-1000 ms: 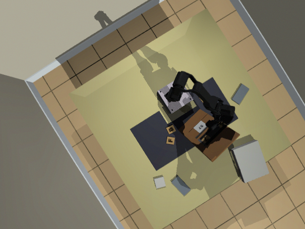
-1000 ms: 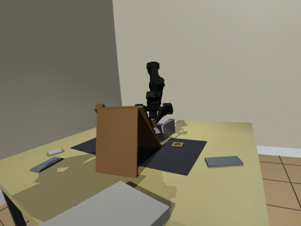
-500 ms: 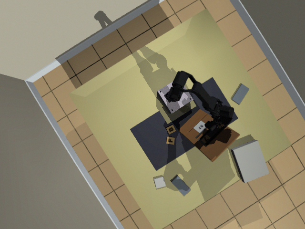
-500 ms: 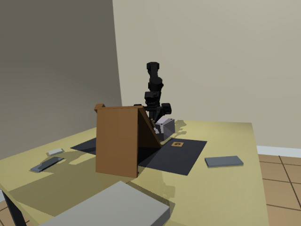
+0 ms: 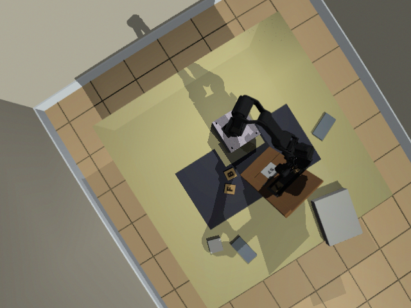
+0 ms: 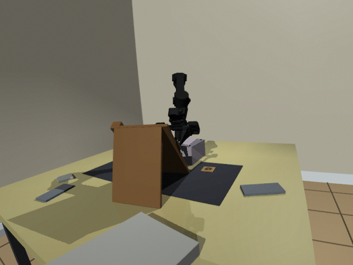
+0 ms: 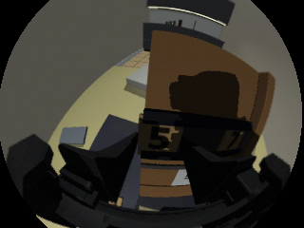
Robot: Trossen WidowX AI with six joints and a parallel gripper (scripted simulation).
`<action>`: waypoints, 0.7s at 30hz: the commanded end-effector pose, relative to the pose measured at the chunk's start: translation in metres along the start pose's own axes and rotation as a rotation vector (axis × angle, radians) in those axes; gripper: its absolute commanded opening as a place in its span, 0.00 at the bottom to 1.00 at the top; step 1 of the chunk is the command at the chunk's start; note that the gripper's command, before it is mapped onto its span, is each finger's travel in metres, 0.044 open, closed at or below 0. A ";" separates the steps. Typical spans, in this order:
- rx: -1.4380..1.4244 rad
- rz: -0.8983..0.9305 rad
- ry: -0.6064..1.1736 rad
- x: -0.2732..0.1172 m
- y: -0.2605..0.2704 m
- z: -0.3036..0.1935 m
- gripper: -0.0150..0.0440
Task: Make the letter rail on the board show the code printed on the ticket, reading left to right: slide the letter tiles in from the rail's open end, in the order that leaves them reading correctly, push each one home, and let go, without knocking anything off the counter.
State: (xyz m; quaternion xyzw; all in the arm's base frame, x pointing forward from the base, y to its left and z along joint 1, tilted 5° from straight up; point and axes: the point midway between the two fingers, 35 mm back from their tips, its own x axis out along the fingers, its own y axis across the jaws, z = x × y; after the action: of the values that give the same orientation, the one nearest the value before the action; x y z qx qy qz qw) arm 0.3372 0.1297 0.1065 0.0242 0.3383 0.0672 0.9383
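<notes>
The slanted brown board (image 5: 311,180) (image 6: 137,165) (image 7: 163,71) carries a dark letter rail and a white ticket (image 5: 268,169) (image 7: 180,178); its small print looks like 57. The 7 tile (image 5: 277,186) (image 7: 231,141) sits in the rail near the raised end stop. My gripper (image 5: 295,168) (image 7: 159,137) is shut on the 5 tile (image 7: 166,138), which lies between the rail's bars at the open end, its outer edge slightly outside. A dark gap separates 5 and 7, partly hidden by a finger. The B tile (image 5: 230,173) and F tile (image 5: 229,188) lie on the dark mat (image 5: 196,179).
Another tile (image 6: 208,169), apparently G, lies on the mat. A large grey box (image 5: 338,217) (image 6: 137,242) stands by the board. Slate slabs (image 5: 323,126) (image 5: 243,250) and a small grey block (image 5: 214,245) (image 6: 64,178) lie around the mat.
</notes>
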 end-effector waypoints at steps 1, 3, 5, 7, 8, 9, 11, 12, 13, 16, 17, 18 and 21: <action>-0.001 0.003 -0.007 -0.001 -0.002 0.002 0.25; -0.001 0.003 -0.007 -0.001 -0.004 0.002 0.25; -0.001 0.003 -0.007 -0.001 -0.005 0.002 0.25; -0.001 0.003 -0.007 -0.001 -0.006 0.002 0.25; -0.001 0.003 -0.007 -0.001 -0.007 0.002 0.25; -0.001 0.003 -0.007 -0.001 -0.007 0.002 0.25; -0.002 0.003 -0.007 -0.002 -0.008 0.002 0.25; -0.002 0.003 -0.007 -0.002 -0.009 0.003 0.25; -0.002 0.003 -0.007 -0.002 -0.010 0.003 0.25; -0.002 0.003 -0.007 -0.002 -0.011 0.003 0.25; -0.002 0.003 -0.007 -0.002 -0.012 0.003 0.25; -0.002 0.003 -0.007 -0.002 -0.013 0.003 0.25; -0.002 0.002 -0.007 -0.002 -0.014 0.003 0.25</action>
State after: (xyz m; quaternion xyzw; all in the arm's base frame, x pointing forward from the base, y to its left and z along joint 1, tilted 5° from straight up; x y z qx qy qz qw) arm 0.3390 0.1171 0.1060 0.0236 0.3386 0.0669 0.9383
